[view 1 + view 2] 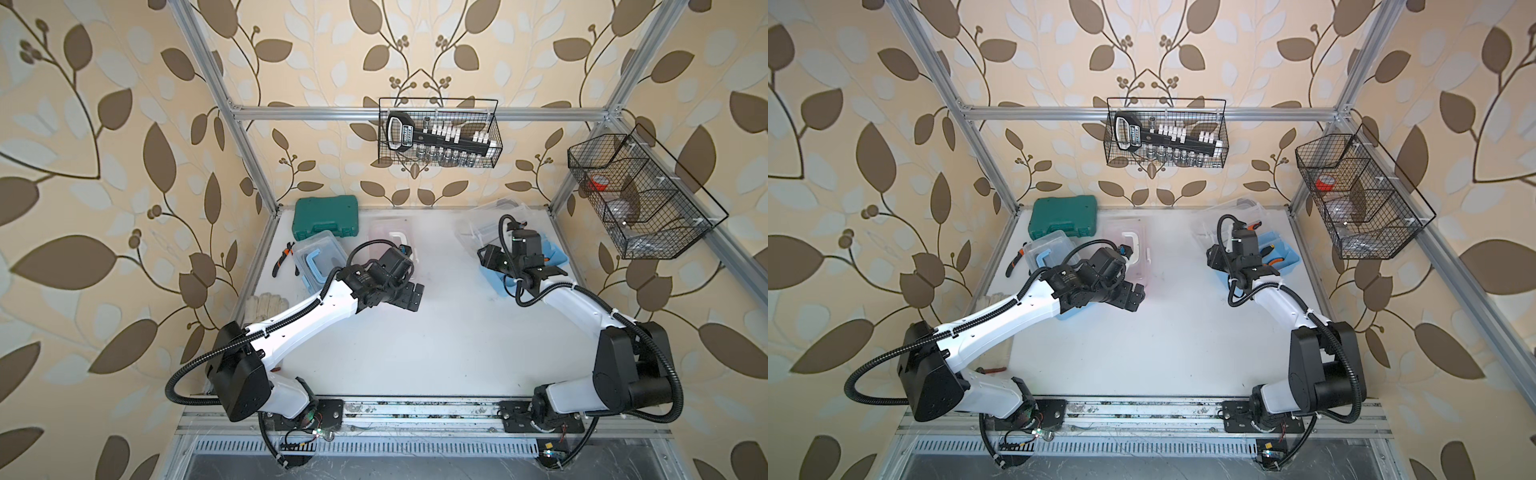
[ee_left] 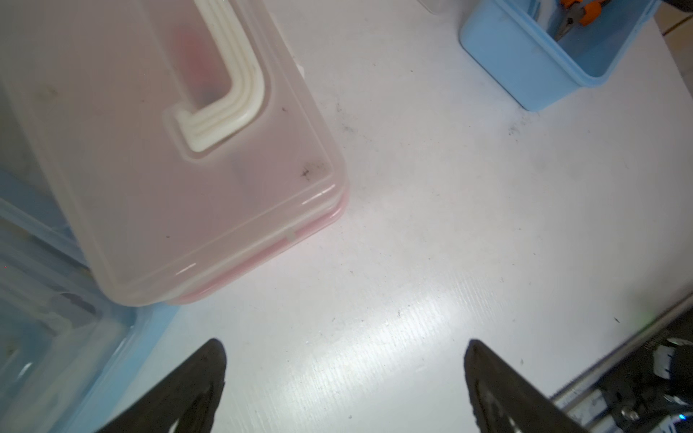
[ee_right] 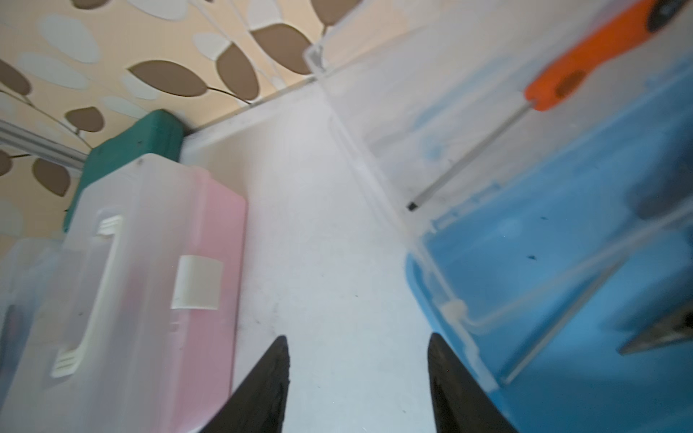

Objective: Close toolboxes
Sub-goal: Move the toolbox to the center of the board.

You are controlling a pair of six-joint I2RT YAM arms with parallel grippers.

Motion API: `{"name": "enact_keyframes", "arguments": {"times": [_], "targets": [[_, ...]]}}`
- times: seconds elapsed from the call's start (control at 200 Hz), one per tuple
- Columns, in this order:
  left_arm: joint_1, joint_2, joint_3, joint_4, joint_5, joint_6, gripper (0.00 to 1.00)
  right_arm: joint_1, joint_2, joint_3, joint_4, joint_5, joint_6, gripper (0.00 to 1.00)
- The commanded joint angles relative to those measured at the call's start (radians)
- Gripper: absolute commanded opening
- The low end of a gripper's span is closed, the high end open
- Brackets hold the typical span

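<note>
Open blue toolbox [image 1: 1291,252] sits at about two o'clock on the table [image 1: 1183,332]. I judge it is the one left to deal with: its clear lid [image 1: 1227,216] is thrown back toward its eleven o'clock side. The pink toolbox [image 1: 388,235] at eleven o'clock and the other blue toolbox [image 1: 320,253] just beside it at ten o'clock both have their lids down.

My right pincer [image 3: 357,337] is spread with nothing between its tips, well above bare table just beside the open toolbox's nine o'clock wall. My left pincer [image 2: 344,341] is also spread and empty, over bare table near the pink toolbox's corner.

To do this well, I would bring the right pincer round behind the lid's free edge. I would push the lid up and over its hinge in an arc, not straight across, so the box does not slide. Then I would press near the front rim until it seats.

Pliers [image 1: 1273,261] lie inside, and a screwdriver [image 3: 562,82] with an orange handle shows at the lid end. I cannot tell whether the screwdriver clears the rim, so I would check before pressing.
</note>
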Motion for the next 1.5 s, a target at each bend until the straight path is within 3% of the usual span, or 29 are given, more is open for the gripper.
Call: {"name": "enact_keyframes", "arguments": {"times": [0.0,0.35,0.64,0.865,1.12,1.495], "targets": [[-0.037,-0.009,-0.034,0.079,0.055,-0.053,0.99,-0.042,-0.005,-0.026,-0.052,-0.012,-0.031,0.57],[-0.116,0.127,-0.095,0.209,0.062,-0.101,0.99,-0.066,0.043,-0.035,-0.084,-0.01,-0.036,0.59],[-0.113,0.229,-0.073,0.226,-0.045,-0.051,0.99,-0.066,0.034,-0.147,-0.071,-0.026,-0.04,0.58],[-0.061,0.329,-0.037,0.245,-0.011,-0.036,0.99,-0.043,0.03,-0.174,-0.048,-0.077,-0.031,0.54],[0.027,0.367,-0.01,0.228,0.006,-0.049,0.99,0.06,0.001,-0.228,-0.056,-0.065,-0.014,0.48],[0.164,0.396,0.048,0.201,0.028,-0.005,0.99,0.19,-0.157,-0.372,-0.087,-0.054,0.051,0.47]]}}
